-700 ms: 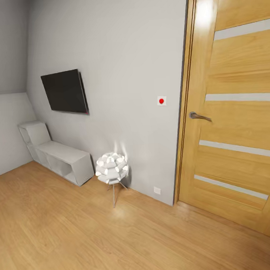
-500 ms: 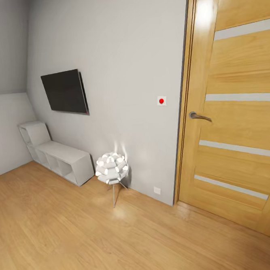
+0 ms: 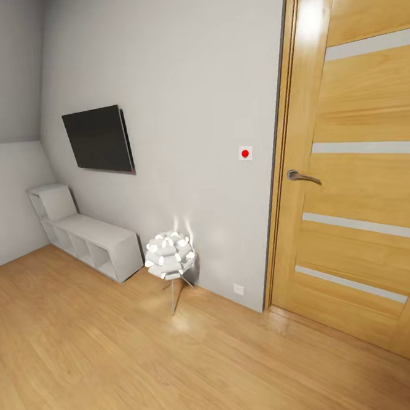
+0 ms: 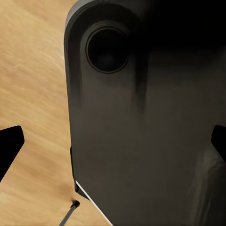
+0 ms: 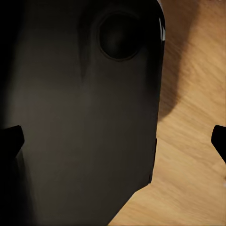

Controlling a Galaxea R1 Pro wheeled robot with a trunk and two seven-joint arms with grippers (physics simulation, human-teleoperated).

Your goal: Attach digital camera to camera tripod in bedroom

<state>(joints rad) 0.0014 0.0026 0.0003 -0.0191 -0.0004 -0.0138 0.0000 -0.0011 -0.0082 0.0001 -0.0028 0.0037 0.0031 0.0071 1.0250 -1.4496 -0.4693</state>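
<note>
Still unchanged, bedroom [image 3: 176,78] with oak door [image 3: 363,174], wall TV [image 3: 98,139], both tools [image 4: 113,146] [image 5: 113,141] spread open, empty.

I'm looking at a room in a home, the bedroom [image 3: 176,78] by its look: grey walls under a sloped ceiling, a warm wood floor [image 3: 119,372], a black wall TV [image 3: 98,139], a low white shelf unit [image 3: 87,236], a small white ball lamp [image 3: 169,255] and an oak door [image 3: 363,174].

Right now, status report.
Both jaws spread wide, empty. Head view: door, wall TV, ball lamp. Floor ahead.
</note>
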